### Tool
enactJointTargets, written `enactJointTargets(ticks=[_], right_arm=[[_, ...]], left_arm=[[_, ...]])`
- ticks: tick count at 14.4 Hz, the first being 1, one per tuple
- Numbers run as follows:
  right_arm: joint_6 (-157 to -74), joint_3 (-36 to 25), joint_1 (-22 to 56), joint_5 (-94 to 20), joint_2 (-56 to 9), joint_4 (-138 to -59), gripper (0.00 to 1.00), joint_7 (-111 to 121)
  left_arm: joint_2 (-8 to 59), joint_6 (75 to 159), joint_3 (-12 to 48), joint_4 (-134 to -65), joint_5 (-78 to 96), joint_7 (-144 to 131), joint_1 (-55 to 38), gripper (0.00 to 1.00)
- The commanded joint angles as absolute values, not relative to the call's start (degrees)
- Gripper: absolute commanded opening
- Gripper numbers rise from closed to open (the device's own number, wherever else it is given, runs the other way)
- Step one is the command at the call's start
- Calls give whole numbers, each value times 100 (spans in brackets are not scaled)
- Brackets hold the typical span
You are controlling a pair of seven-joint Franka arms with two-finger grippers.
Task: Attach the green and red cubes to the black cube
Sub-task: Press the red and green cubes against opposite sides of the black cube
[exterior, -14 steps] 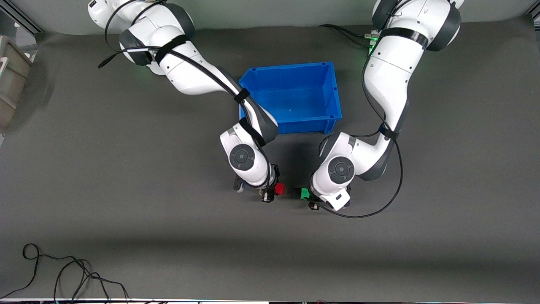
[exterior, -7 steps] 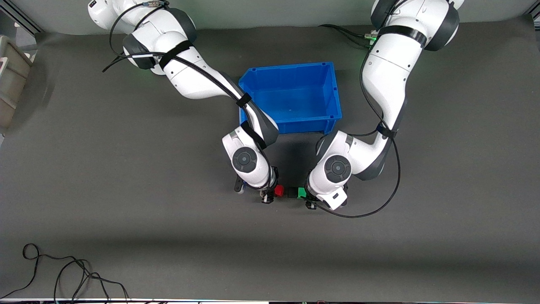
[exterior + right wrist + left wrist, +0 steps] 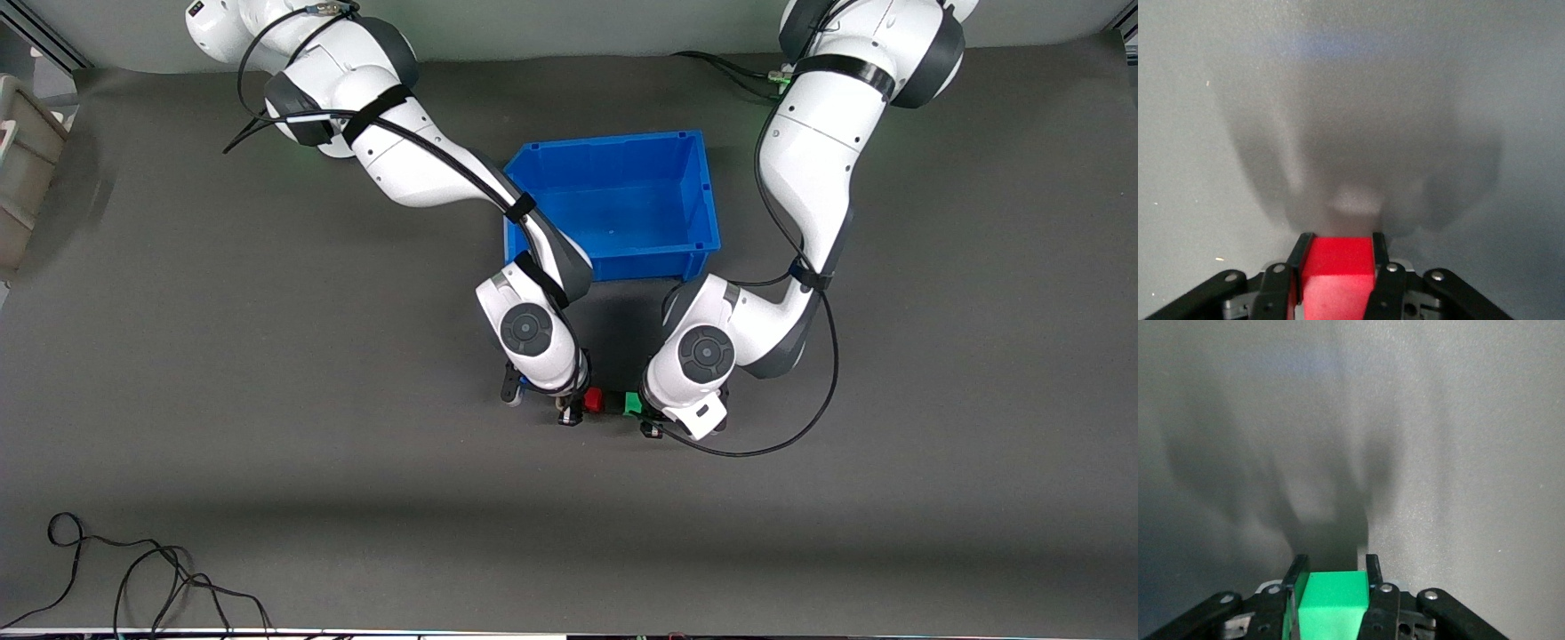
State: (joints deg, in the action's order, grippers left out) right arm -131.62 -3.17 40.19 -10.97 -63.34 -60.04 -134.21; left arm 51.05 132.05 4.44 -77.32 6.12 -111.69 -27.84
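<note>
Grippers (image 3: 653, 411) (image 3: 573, 404) level, cubes (image 3: 632, 404) (image 3: 593, 400) clamped.

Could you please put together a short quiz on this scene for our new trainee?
1. True or false: the blue bin holds cubes.
2. What does the left gripper hold? A red cube, B green cube, C nothing.
3. Fill in: the black cube sits between the red cube and the ____ cube.

Key:
1. False; the bin shows only its bare floor.
2. B; its jaws are shut on the green cube, while the right gripper grips the red one.
3. Green.
</note>
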Motion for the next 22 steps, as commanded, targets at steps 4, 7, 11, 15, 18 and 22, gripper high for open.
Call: enactJointTargets(ticks=[4,7,11,15,18,22], right_arm=[[-13254,-308,4096,-1011,-6565,-5766,0,-13535],[-13254,-308,4104,-1011,-6565,-5766,0,-13526],[-13254,-308,4104,-1011,-6565,-5774,0,-13518],[-13647,-290,4096,-1020,-6565,-5827,0,-13456],[-13711,-290,4096,-1020,-6565,-5854,0,-13456],[-13720,-290,4104,-1020,-6574,-5854,0,-13447]], left_arm=[[5212,13131,378,-7567,650,-11329,-2883,0],[5221,13131,378,-7576,624,-11329,-2874,0],[5229,13131,378,-7576,615,-11329,-2874,0],[5229,13131,378,-7576,615,-11320,-2865,9],[5229,13140,378,-7576,624,-11302,-2848,78],[5177,13113,360,-7567,642,-11320,-2821,100]])
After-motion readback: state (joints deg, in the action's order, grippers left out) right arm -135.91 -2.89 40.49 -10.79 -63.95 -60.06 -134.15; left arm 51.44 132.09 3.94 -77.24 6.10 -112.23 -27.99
